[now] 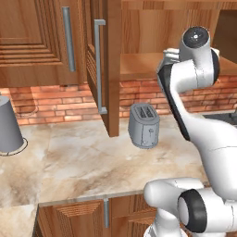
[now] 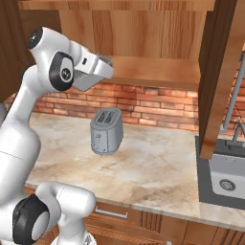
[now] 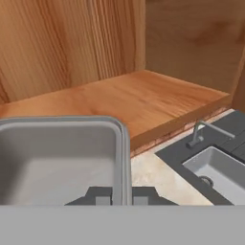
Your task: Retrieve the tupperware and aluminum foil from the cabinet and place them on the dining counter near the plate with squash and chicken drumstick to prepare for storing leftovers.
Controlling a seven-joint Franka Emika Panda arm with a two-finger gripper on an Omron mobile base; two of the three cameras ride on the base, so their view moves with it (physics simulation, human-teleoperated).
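Grey and close, the tupperware (image 3: 57, 158) sat right at the jaws, its right rim pinched between the two fingertips (image 3: 103, 195), so they were nearly closed on that thin wall. Beyond the jaws stretched the bare shelf of the open cabinet (image 3: 143, 95); far below them lay the sink (image 3: 217, 167) (and a toaster (image 1: 144, 125) on the surface). Retrieval looked underway; next would come drawing the tub clear toward the dining counter.
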